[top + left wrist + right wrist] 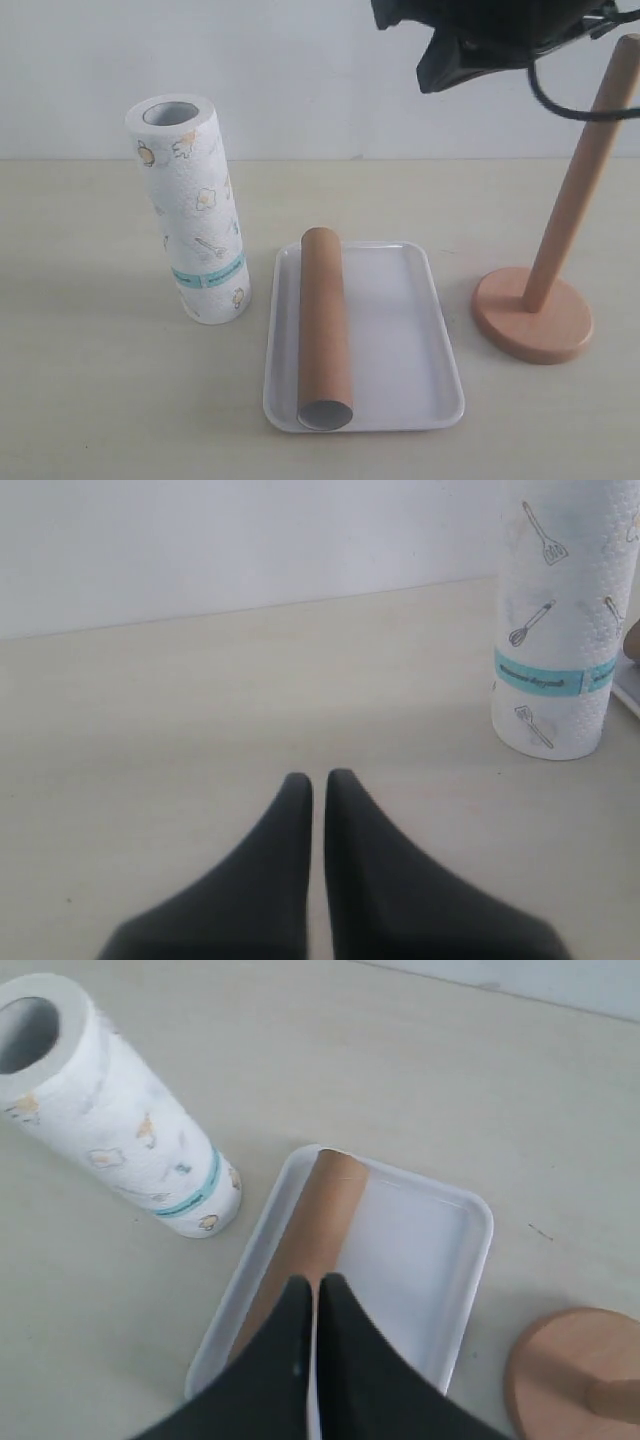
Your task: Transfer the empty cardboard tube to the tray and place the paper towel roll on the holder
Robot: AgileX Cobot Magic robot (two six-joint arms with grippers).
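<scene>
Already the long, plain brown cardboard tube (325, 330) lies inside the flat white plastic tray (400, 330), so I judge that half of the job is done. It rests on its side along the tray's nine o'clock rim, which should keep it from rolling. Its long axis runs from twelve to six o'clock in the exterior view, with one hollow end facing six, and it fills nearly the whole length of the tray.

The thick white paper towel roll with small printed pictures and a teal band (195, 220) stands on end on the pale desk (100, 400). It is near the tray's ten o'clock corner but apart from it. Its axis is vertical and its hollow core opens upward, which suits lowering it over a rod.

The light-brown wooden holder (545, 310) waits at the tray's three o'clock, disc base flat and upright rod bare.

My right hand (313, 1282) hangs high over the tray, fingers pressed together, holding nothing. My left hand (318, 777) sits low over the desk with its fingers closed to a slit and is empty too; its camera sees the roll close by.
</scene>
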